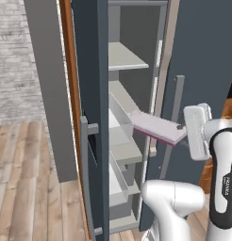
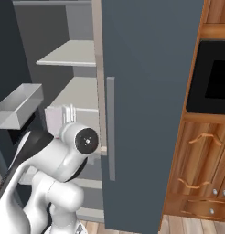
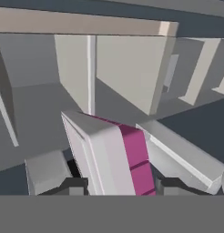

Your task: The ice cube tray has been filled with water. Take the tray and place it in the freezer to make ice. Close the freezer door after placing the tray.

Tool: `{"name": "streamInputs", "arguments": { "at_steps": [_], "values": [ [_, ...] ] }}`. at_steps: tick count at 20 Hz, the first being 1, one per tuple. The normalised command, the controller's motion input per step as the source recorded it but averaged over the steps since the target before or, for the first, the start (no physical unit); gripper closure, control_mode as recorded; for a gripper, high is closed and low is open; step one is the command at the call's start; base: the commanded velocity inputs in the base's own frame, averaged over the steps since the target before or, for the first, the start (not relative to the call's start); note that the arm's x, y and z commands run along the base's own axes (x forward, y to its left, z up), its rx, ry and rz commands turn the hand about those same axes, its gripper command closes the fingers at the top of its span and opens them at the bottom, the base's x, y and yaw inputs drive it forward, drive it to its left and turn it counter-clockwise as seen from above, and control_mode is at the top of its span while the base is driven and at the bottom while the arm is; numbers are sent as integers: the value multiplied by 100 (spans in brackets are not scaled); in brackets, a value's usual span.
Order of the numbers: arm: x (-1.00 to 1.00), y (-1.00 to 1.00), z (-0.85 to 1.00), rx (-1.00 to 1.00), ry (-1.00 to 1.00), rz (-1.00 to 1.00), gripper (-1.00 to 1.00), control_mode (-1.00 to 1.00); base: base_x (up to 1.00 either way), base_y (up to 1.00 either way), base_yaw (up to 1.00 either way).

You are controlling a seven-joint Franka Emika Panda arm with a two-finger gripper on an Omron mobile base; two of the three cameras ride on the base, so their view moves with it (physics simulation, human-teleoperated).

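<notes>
The ice cube tray (image 1: 154, 125), a pale pinkish slab with a magenta edge, is held level in front of the open freezer (image 1: 125, 99), its far end over a grey shelf. My gripper (image 1: 183, 133) is shut on the tray's near end. In the hand view the tray (image 3: 109, 154) stands on edge between the two dark fingertips (image 3: 73, 184), pointing into the grey interior. The freezer door (image 1: 92, 70) is swung open at the left, seen edge-on, with its bar handle (image 1: 85, 146). In the right base view my wrist hides most of the tray (image 2: 54, 119).
The fridge's other door (image 2: 146, 91) is closed at the right, with a grey bar handle (image 2: 110, 128). A grey bin (image 2: 18, 108) juts out from the open door's inside. Grey shelves (image 1: 125, 59) and drawers (image 1: 120, 188) fill the freezer. Brown wooden cabinets and a black oven (image 2: 215, 77) stand to the right.
</notes>
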Motion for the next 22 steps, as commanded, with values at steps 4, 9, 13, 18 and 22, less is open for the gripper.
{"name": "streamInputs", "arguments": {
  "at_steps": [4, 9, 13, 18, 22],
  "values": [
    [-31, -2, 46, 0, -6, -7, 100, -100, 0, 0, 0],
    [-23, 0, 63, 0, -5, -9, 100, -100, 0, 0, 0],
    [0, 5, 60, 0, -5, -13, 100, -100, 0, 0, 0],
    [0, 22, 50, 0, -3, -12, 100, -100, 0, 0, 0],
    [0, 29, 37, 0, -4, -11, 100, -100, 0, 0, 0]
  ]
}}
